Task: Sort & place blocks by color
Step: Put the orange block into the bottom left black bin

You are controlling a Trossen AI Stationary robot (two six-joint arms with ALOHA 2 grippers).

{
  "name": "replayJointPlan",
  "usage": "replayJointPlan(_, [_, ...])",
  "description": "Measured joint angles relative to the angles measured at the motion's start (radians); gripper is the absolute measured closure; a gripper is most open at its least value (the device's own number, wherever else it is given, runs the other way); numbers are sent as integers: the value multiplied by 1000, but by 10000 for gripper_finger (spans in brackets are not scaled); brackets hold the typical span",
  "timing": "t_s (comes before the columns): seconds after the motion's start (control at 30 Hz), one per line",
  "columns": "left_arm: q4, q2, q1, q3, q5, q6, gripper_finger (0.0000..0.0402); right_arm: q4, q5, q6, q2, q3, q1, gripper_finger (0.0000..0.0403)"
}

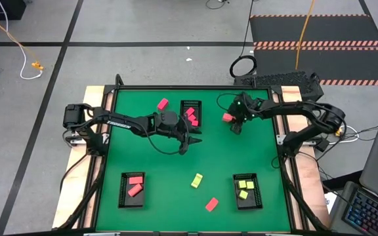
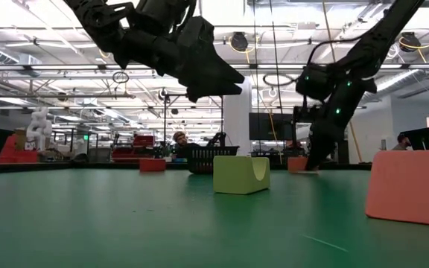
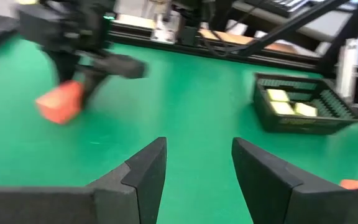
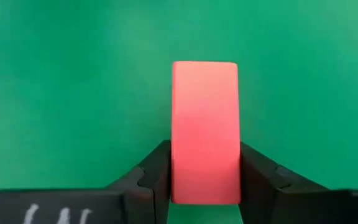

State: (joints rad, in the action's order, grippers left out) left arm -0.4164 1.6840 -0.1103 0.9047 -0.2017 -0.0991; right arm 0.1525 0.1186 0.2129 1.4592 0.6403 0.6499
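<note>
My right gripper is shut on a pink-red block at the table's far right of middle, next to the far tray, which holds magenta blocks. The block also shows in the right wrist view and the left wrist view. My left gripper is open and empty above the table's middle, well clear of it in the low view. Loose on the table lie a magenta block, a yellow-green block and a coral-red block. My right gripper pinches the block's two long sides between its two fingers, near one end. The fingers come from above, pointing down, and lie across the block. Its broad face is up. Whether it rests on the table or hangs just above it, I cannot tell.
A tray with coral-red blocks stands near left, and a tray with yellow-green blocks stands near right. The green mat has a raised black frame along its far edge. Cables and a laptop lie beyond the table's right side.
</note>
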Motion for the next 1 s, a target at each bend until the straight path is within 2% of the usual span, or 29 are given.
replayJointPlan(0.17, [-8, 0, 20, 0, 39, 64, 215, -6, 116, 28, -92, 0, -88, 282])
replayJointPlan(0.27, [-38, 0, 29, 0, 54, 89, 215, -18, 123, 38, -166, 0, -167, 282])
replayJointPlan(0.43, [-73, 0, 58, 0, 166, 116, 215, -47, 123, 37, -266, 0, -301, 282])
replayJointPlan(0.63, [-71, 0, 93, 0, 261, 149, 210, -155, 122, 4, -307, 0, -427, 282])
replayJointPlan(0.77, [-70, 0, 96, 0, 264, 129, 179, -240, 122, -10, -287, 1, -471, 282])
replayJointPlan(1.0, [-80, 0, 99, 0, 264, 90, 91, -359, 120, -24, -211, 1, -487, 282])
